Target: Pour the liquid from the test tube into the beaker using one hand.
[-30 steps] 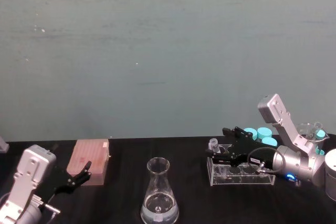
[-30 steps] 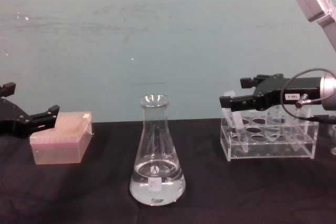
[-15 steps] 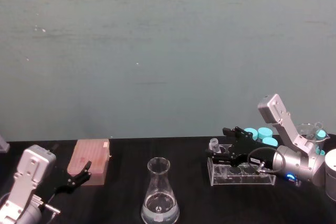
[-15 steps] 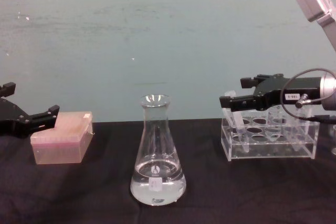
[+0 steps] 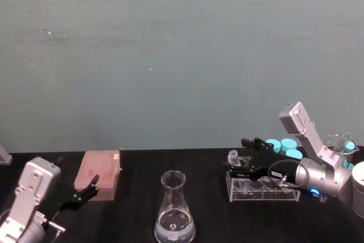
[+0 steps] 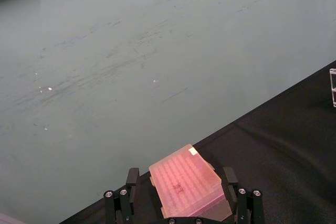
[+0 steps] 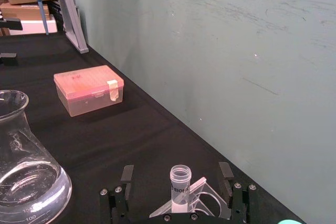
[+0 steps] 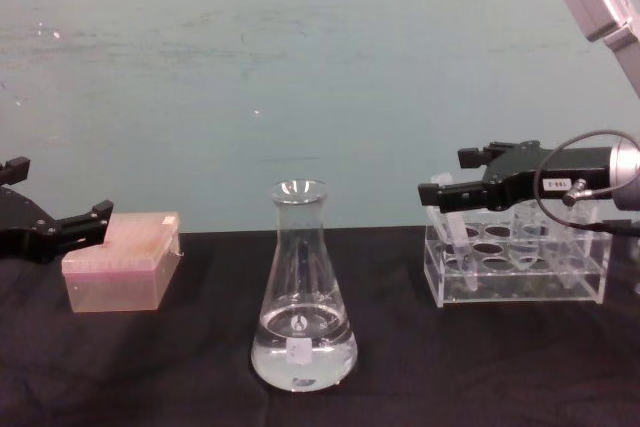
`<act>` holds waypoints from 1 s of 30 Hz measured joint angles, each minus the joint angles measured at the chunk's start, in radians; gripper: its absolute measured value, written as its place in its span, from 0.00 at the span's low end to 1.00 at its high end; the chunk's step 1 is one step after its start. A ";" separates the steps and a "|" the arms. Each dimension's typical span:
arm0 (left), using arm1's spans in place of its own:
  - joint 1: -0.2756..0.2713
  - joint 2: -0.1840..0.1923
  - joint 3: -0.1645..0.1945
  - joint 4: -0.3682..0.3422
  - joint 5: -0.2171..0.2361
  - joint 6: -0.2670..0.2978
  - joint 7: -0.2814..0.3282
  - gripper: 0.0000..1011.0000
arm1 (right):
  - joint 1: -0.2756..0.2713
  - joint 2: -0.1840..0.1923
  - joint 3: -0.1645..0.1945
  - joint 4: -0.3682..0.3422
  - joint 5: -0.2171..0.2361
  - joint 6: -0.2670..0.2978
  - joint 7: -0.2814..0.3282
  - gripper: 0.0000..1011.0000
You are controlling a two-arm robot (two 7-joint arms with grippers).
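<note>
Item 1: my right gripper [image 7: 177,190], fingers apart, straddling the test tube [image 7: 180,181] standing in the rack [image 8: 515,269], right of the beaker [image 8: 303,302]. Advice: close squarely below rim, lift vertically. Left gripper [image 8: 62,231] idle, apart.

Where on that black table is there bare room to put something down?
Bare cloth lies between the pink tip box and the flask, and between the flask and the tube rack. The rack end is crowded: the right gripper, the test tube.
</note>
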 joint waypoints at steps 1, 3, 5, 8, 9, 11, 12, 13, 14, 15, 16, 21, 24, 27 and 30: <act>0.000 0.000 0.000 0.000 0.000 0.000 0.000 0.99 | 0.000 0.000 0.000 0.000 0.000 0.000 0.000 0.99; 0.000 0.000 0.000 0.000 0.000 0.000 0.000 0.99 | 0.000 0.000 0.000 0.000 0.000 0.000 0.000 0.99; 0.000 0.000 0.000 0.000 0.000 0.000 0.000 0.99 | 0.000 0.000 0.000 0.000 0.000 0.000 0.000 0.99; 0.000 0.000 0.000 0.000 0.000 0.000 0.000 0.99 | 0.000 0.000 0.000 0.000 0.000 0.000 0.000 0.99; 0.000 0.000 0.000 0.000 0.000 0.000 0.000 0.99 | 0.000 0.000 0.000 0.000 0.000 0.000 0.000 0.99; 0.000 0.000 0.000 0.000 0.000 0.000 0.000 0.99 | 0.000 0.000 0.000 0.000 0.000 0.000 0.000 0.99; 0.000 0.000 0.000 0.000 0.000 0.000 0.000 0.99 | 0.000 0.000 0.000 0.000 0.000 0.000 0.000 0.99; 0.000 0.000 0.000 0.000 0.000 0.000 0.000 0.99 | 0.000 0.000 0.000 0.000 0.000 0.000 0.000 0.99; 0.000 0.000 0.000 0.000 0.000 0.000 0.000 0.99 | 0.000 0.000 0.000 0.000 0.000 0.000 0.000 0.99; 0.000 0.000 0.000 0.000 0.000 0.000 0.000 0.99 | 0.000 0.000 0.000 0.000 0.000 0.000 0.000 0.99; 0.000 0.000 0.000 0.000 0.000 0.000 0.000 0.99 | 0.000 0.000 0.000 0.000 0.000 0.000 0.000 0.99; 0.000 0.000 0.000 0.000 0.000 0.000 0.000 0.99 | 0.000 0.000 0.000 0.000 0.000 0.000 0.000 0.99; 0.000 0.000 0.000 0.000 0.000 0.000 0.000 0.99 | 0.000 0.000 0.000 0.000 0.000 0.000 0.000 0.99; 0.000 0.000 0.000 0.000 0.000 0.000 0.000 0.99 | 0.000 0.000 0.000 0.000 0.000 0.000 0.000 0.99; 0.000 0.000 0.000 0.000 0.000 0.000 0.000 0.99 | 0.000 0.000 0.000 0.000 0.000 0.000 0.000 0.99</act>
